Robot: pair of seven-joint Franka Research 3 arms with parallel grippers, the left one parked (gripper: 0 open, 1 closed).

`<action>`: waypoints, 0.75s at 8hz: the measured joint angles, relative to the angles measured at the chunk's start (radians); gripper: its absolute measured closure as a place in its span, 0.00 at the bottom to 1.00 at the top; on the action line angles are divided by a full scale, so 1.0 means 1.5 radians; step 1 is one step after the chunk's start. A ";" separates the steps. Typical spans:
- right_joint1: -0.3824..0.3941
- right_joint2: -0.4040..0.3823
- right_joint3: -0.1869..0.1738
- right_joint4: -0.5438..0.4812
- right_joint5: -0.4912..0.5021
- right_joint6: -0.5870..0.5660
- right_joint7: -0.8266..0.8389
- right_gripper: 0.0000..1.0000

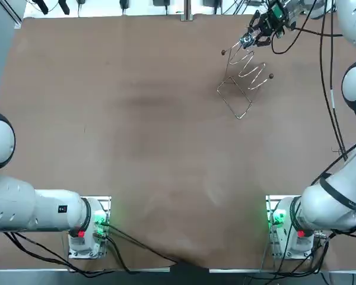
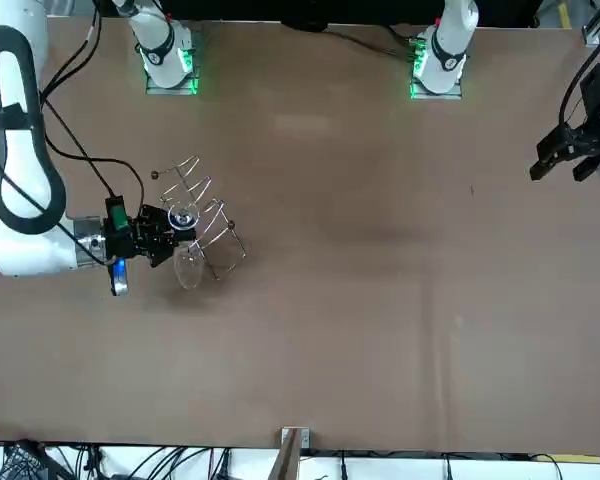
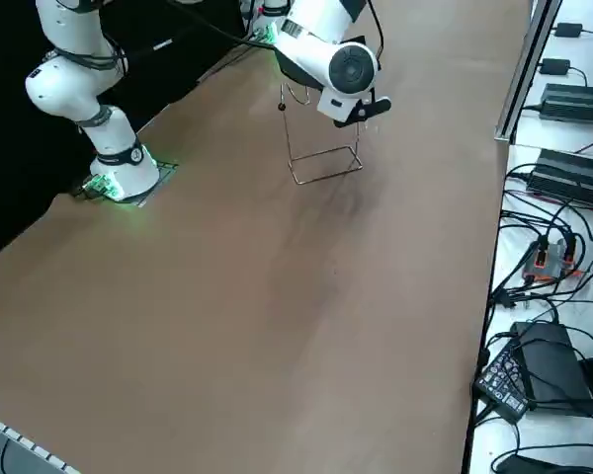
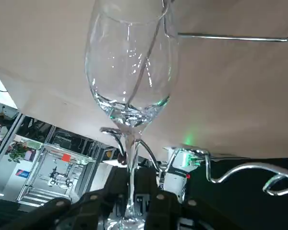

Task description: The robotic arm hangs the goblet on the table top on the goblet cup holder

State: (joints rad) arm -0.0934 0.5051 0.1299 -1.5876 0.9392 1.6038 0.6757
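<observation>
The fingers [image 4: 148,184] of the right gripper [image 4: 132,191] are closed narrowly on the thin stem of the goblet [image 4: 129,72], one on each side of it; the clear bowl points away from the wrist toward the brown table [image 1: 136,148], so the glass is held upside down with its foot at the gripper's end. Close to where the stem meets the bowl, two curved wire ends of the goblet cup holder [image 2: 208,208] bend to either side of the stem; whether they touch it cannot be told. In the front view the bowl shows just beside the holder's wire loops, on the side away from the arm bases; the holder stands upright on its rectangular wire foot in the far right part of the table. The right arm [image 2: 20,150] reaches the gripper in level from the table's right edge; in the right side view a white joint of the arm hides the gripper and the glass.
</observation>
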 joint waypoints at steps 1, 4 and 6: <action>0.001 -0.003 0.000 -0.006 0.000 0.000 0.000 0.90; 0.002 -0.003 0.000 -0.023 -0.003 0.000 -0.004 0.90; 0.003 -0.003 0.000 -0.027 -0.004 0.001 -0.005 0.90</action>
State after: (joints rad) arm -0.0895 0.5008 0.1299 -1.6280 0.9327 1.6045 0.6679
